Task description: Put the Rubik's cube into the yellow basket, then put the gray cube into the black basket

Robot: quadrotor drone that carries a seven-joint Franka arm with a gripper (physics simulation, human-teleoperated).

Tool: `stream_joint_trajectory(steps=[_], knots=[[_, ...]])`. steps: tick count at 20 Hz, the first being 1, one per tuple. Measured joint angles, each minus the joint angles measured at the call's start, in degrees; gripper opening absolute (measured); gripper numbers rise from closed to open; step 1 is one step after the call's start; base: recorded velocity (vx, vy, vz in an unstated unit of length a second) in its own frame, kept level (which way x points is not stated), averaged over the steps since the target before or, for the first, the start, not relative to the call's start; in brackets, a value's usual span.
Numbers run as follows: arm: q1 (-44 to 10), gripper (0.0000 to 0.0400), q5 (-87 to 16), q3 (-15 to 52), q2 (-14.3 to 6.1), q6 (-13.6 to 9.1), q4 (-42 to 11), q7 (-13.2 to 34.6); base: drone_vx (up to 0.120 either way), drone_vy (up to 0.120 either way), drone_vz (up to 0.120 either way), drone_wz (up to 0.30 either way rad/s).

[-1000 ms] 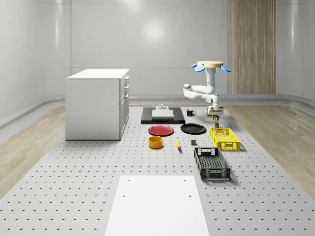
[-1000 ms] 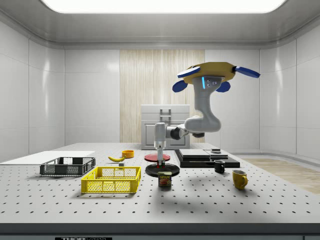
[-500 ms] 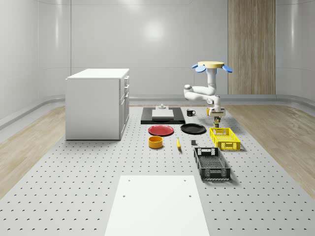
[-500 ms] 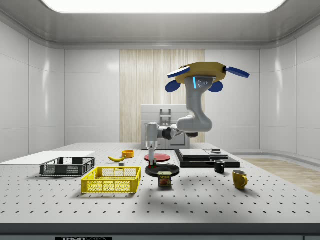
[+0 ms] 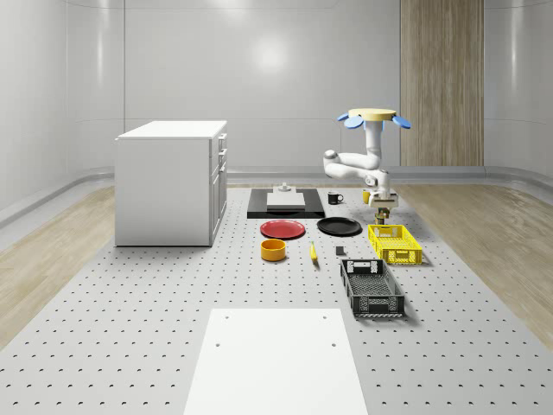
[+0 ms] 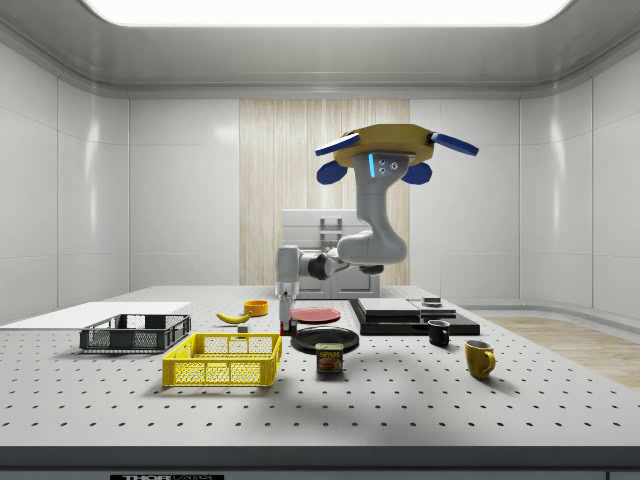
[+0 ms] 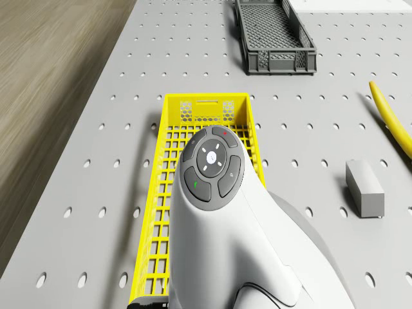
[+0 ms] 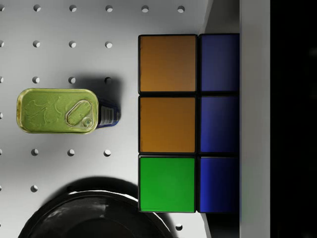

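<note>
One drone (image 6: 392, 150) hovers above the perforated worktop (image 5: 155, 328), over the far end of the yellow basket (image 5: 395, 243) toward the worktop's far right edge. One gripper (image 6: 286, 299) hangs just above that basket's end, closed on the Rubik's cube (image 8: 188, 123), whose orange, green and blue glossy tiles press against a finger (image 8: 255, 119). Baskets: two, both lattice-walled rectangular trays, the yellow one and a black basket (image 5: 371, 287) nearer the worktop's front. One gray cube (image 7: 364, 188), a matte block, lies beside the yellow basket. One tin can (image 8: 59, 110) with a pull-tab lid stands close to one round black plate (image 5: 339, 226).
</note>
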Motion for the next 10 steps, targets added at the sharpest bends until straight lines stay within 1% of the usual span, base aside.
stream_joint_trajectory(steps=[10], knots=[[-0.06,0.0288,0.10,0.03,-0.24,0.22,0.01,0.06,0.120,0.000,0.000,0.000]])
